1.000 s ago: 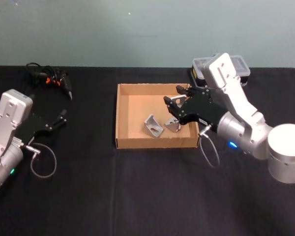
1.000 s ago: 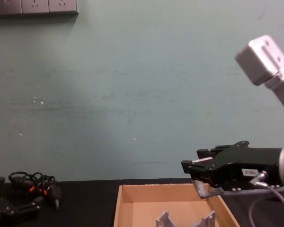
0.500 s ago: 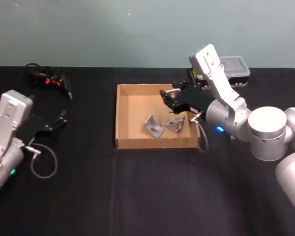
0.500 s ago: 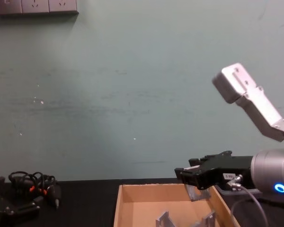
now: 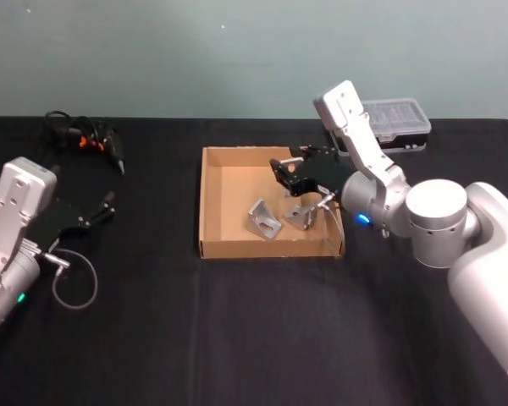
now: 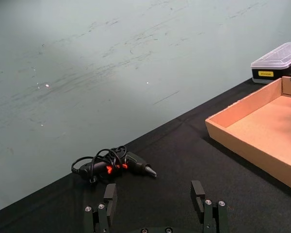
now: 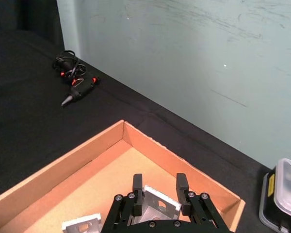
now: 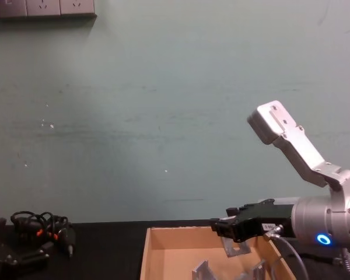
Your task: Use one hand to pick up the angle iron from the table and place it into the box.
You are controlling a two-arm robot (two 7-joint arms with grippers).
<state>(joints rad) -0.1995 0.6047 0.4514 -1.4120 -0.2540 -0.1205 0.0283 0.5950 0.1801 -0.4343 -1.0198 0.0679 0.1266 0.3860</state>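
Right gripper (image 5: pixel 289 176) over the box, holding an angle iron: place step, release pending.

We see the right gripper's fingers (image 7: pixel 137 183) closed narrow on a grey angle iron (image 7: pixel 157 204), held above the floor of the box (image 5: pixel 209 199) toward its right side; in the chest view the piece (image 8: pixel 235 245) hangs under the jaws, looks clear of the bottom, though that angle is poor. Two more angle irons (image 5: pixel 265 217) already lie in the box, just below the gripper. We judge the carry done; next move calls for a short lowering and opening the fingers, keeping clear of the right wall and the pieces below. Plastic case (image 5: pixel 394 121) sits behind the box. Left gripper (image 6: pixel 155 204) parked, fingers wide apart, low over the table (image 5: pixel 237 330) at far left, near the cabled tool (image 5: pixel 89 137).
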